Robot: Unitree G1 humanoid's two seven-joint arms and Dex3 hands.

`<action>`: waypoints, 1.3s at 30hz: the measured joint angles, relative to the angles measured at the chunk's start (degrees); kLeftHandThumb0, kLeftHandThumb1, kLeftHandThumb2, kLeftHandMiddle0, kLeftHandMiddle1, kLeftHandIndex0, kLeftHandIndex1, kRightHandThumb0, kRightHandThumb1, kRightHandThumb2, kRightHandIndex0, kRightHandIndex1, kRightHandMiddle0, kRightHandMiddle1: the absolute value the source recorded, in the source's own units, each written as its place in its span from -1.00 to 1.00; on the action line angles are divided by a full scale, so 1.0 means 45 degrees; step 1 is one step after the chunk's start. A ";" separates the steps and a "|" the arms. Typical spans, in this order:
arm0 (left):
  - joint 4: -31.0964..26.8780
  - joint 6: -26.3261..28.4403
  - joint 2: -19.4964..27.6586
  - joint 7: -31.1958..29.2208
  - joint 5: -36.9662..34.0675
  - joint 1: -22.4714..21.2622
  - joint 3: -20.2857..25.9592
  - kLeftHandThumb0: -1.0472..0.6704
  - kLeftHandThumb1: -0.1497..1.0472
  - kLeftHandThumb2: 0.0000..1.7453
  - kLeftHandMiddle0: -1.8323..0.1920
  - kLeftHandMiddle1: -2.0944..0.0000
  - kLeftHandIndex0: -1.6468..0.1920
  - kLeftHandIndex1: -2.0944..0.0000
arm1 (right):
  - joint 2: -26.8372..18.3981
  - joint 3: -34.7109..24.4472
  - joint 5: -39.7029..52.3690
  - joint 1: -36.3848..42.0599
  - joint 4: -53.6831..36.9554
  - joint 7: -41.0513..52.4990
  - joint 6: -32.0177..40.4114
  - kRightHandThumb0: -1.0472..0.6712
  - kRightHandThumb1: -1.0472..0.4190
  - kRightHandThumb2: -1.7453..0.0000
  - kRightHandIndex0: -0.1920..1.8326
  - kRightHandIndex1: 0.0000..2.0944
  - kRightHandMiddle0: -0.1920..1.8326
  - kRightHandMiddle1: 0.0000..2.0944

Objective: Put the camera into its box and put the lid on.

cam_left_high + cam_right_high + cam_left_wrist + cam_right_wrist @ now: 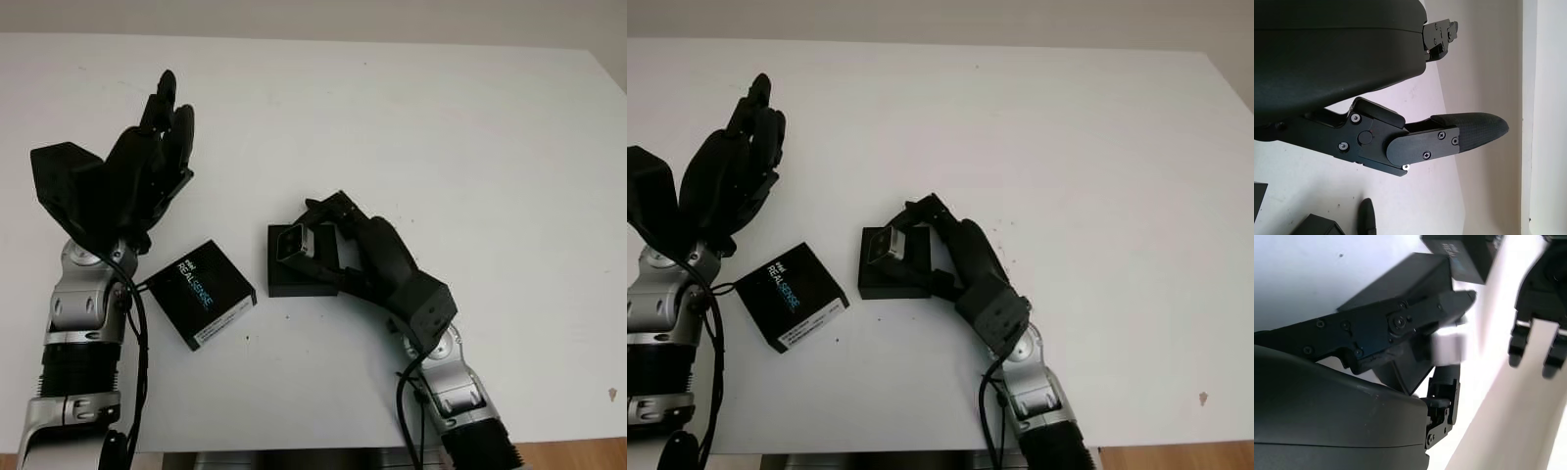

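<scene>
Near the counter's (490, 147) front edge, the lid (201, 293) lies flat, printed side up, just left of the black box (294, 279). The right hand (338, 245) pinches the small silver camera (294, 242) and holds it tilted over the box. Farther back toward the left edge, the left hand (147, 162) hovers above the counter, open, holding nothing.

A broad, smooth white tabletop (411, 127) runs nearly edge to edge under soft, even light, with a pale grey wall (323, 15) behind it and a strip of brown wooden floor (578, 455) at its near corner
</scene>
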 measured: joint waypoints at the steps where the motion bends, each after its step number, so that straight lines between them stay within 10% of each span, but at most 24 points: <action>1: 0.0000 0.0002 0.0010 0.0000 0.0000 0.0000 0.0000 -0.73 1.00 -0.31 1.00 1.00 1.00 1.00 | -0.0126 0.0037 -0.0168 0.0007 -0.0133 0.0013 0.0031 -0.59 -0.89 0.94 -0.93 -0.95 -0.73 -0.59; 25: -0.0016 0.0162 0.0047 -0.0008 -0.0021 0.0003 0.0000 -0.71 1.00 -0.31 1.00 1.00 1.00 1.00 | -0.1475 -0.0341 -0.1194 0.0133 -0.1632 -0.0524 -0.0445 -0.64 -0.87 0.93 -0.96 -0.97 -0.87 -0.90; 39: -0.0012 0.0131 0.0047 0.0009 -0.0021 0.0002 -0.0008 -0.73 1.00 -0.33 1.00 1.00 1.00 1.00 | -0.2981 -0.0708 -0.3191 -0.0782 -0.3493 -0.0681 -0.1369 -0.60 -0.98 0.86 -0.52 -0.78 -0.68 -0.38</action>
